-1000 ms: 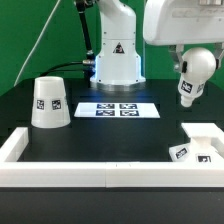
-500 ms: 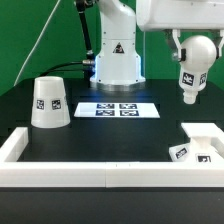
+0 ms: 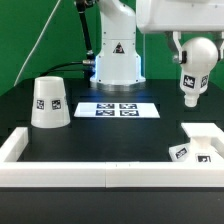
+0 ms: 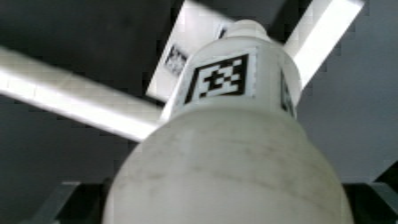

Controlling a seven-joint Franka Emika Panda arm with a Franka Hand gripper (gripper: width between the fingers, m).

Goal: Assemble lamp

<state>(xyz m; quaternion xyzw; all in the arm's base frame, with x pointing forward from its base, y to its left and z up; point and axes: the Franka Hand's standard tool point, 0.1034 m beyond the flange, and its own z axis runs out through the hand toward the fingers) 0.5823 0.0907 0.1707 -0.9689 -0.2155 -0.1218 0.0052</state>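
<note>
Aloft, the gripper [image 3: 195, 50] is clamped on the bulb [image 3: 190, 82], stem pointing down, the shade [image 3: 49, 104] standing well apart.

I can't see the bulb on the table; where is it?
In the exterior view the bulb is held in the air at the upper right, above the base in the picture, right of the marker board. It fills the wrist view.

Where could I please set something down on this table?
The black table is bare between the shade, the marker board and the front white rail. The exterior view's right is crowded: the base and the raised bulb.
</note>
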